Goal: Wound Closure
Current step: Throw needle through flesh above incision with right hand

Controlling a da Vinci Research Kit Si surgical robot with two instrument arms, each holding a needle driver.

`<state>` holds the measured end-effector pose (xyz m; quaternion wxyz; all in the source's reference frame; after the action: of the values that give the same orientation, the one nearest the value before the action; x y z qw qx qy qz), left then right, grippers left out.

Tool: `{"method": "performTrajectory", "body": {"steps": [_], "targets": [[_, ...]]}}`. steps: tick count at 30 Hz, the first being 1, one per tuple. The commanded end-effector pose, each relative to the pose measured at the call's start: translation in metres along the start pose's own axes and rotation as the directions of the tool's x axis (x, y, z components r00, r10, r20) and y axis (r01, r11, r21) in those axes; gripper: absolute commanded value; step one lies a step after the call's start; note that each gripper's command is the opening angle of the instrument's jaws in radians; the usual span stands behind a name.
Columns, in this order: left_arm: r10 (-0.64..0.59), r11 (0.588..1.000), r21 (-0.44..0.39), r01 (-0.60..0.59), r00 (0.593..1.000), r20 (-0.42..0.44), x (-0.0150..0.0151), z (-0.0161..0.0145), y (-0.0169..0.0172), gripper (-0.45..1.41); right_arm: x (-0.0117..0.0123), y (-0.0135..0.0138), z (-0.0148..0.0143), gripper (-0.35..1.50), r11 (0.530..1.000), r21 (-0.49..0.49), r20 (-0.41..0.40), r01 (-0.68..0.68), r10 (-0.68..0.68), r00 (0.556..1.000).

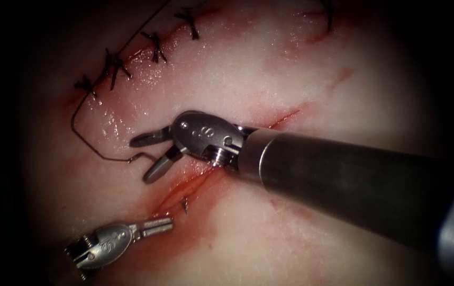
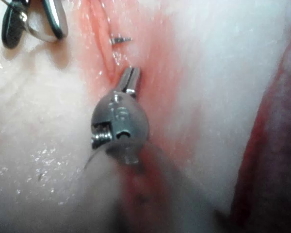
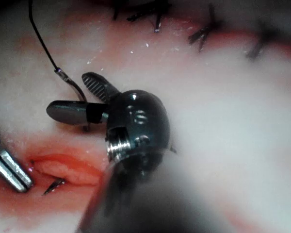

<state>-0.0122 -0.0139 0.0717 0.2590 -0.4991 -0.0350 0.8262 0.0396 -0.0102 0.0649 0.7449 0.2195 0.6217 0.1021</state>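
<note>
my right arm's steel needle driver (image 1: pixel 139 160) has its fingers spread wide and holds nothing. they straddle the tail of the thin curved steel needle (image 1: pixel 141 155), which lies left of the open red cut (image 1: pixel 184 185) in the pale, wet pork tissue (image 1: pixel 290 63). the needle sits in the tissue: its dark tip (image 1: pixel 184 205) pokes out on the cut's right side. my left arm's steel needle driver (image 1: pixel 169 225) waits near that tip, fingers narrow and empty. the dark thread (image 1: pixel 79 132) loops from the tail up toward the black knotted stitches (image 1: pixel 155 45). i judge the needle stiff, slick and light, best gripped on the body behind the tip, never on the point. the tissue looks soft and likely to tear.
</note>
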Motion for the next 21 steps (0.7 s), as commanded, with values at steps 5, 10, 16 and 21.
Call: {"method": "performTrajectory", "body": {"steps": [5,10,16,21], "targets": [[0.001,1.000,-0.001,-0.001,1.000,-0.001,-0.0003,0.0007,-0.0002,-0.23,0.0004,0.0003,0.0009,1.23,1.000,0.002,-0.003,0.007,-0.007,1.000],[0.001,1.000,-0.001,-0.001,1.000,-0.001,-0.0003,0.0007,-0.0002,-0.23,0.0011,0.0001,0.0010,1.23,1.000,0.001,-0.006,0.019,-0.019,1.000],[0.001,1.000,-0.001,-0.001,1.000,-0.001,-0.0003,0.0007,-0.0002,-0.22,0.0017,0.0001,0.0009,0.07,1.000,0.000,-0.014,0.019,-0.019,1.000],[0.001,1.000,-0.001,-0.001,1.000,-0.001,-0.0003,0.0006,-0.0002,-0.22,0.0008,0.0008,0.0006,-0.35,1.000,-0.014,-0.032,-0.011,0.011,0.999]]}}
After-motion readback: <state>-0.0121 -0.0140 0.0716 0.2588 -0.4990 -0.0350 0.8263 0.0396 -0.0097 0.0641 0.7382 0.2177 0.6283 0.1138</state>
